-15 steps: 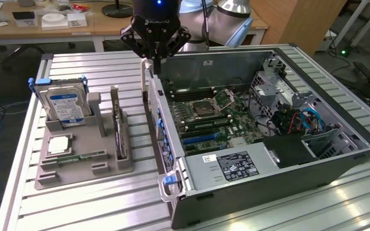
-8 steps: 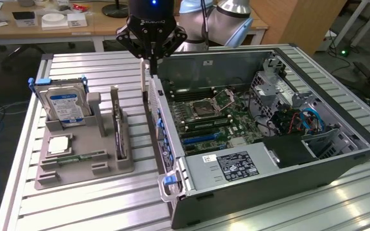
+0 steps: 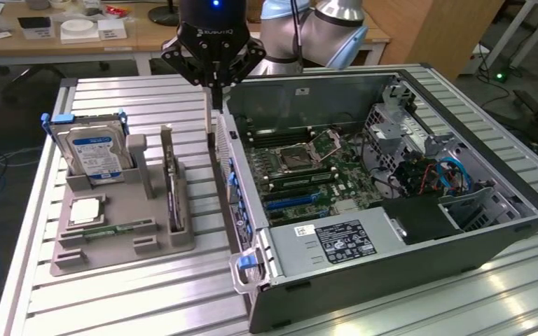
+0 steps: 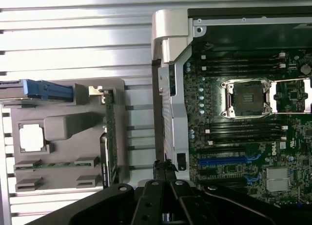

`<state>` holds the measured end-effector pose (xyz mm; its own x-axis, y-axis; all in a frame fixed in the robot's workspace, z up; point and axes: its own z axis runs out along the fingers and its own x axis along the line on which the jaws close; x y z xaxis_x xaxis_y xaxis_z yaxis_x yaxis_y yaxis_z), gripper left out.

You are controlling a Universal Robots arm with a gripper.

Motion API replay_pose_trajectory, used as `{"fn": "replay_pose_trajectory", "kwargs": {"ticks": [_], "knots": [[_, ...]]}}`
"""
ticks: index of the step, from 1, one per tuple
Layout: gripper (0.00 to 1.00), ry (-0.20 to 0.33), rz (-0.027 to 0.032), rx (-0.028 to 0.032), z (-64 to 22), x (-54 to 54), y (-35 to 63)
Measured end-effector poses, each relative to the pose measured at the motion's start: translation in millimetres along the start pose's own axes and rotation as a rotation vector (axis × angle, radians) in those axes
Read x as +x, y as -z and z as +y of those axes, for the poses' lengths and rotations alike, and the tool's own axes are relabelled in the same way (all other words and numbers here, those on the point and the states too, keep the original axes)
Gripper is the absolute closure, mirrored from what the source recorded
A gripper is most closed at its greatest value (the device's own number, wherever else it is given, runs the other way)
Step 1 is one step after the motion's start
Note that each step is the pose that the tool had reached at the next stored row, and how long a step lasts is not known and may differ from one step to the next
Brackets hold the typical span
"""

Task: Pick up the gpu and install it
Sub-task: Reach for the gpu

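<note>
Closest to me is the silver power supply with its black label. It sits in the near end of the open computer case, which lies on its side on the slatted metal table. Behind it the motherboard is visible. At the exterior view's left of the case stands a grey tray. The gpu is in this tray, upright on its long edge in the slot nearest the case, with its metal bracket at the far end. A hard drive with a blue label stands in another slot. The gripper hangs above the far corner of the case, over the wall that faces the tray, apart from the gpu. Its fingers are drawn together to a point, and I see nothing held between them.
</note>
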<state>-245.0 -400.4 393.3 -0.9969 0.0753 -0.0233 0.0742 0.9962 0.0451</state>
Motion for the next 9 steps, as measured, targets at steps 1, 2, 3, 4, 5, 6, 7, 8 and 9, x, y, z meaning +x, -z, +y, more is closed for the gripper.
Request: {"fn": "replay_pose_trajectory", "kwargs": {"ticks": [1, 2, 3, 4, 5, 6, 7, 8, 9], "knots": [[0.89, 0.0, 0.0, 0.0, -0.1, 1.0, 0.0], [0.89, 0.0, 0.0, 0.0, -0.2, 2.0, 0.0], [0.89, 0.0, 0.0, 0.0, -0.3, 3.0, 0.1], [0.89, 0.0, -0.0001, 0.0, -0.3, 3.9, 0.1], [0.89, 0.0, 0.0, 0.0, -0.4, 4.8, 0.1], [0.89, 0.0, 0.0, 0.0, -0.5, 5.7, 0.1], [0.89, 0.0, -0.0001, 0.0, -0.6, 6.8, 0.2], [0.89, 0.0, -0.0001, 0.0, -0.7, 7.7, 0.2], [0.89, 0.0, 0.0, 0.0, -0.8, 8.8, 0.2]]}}
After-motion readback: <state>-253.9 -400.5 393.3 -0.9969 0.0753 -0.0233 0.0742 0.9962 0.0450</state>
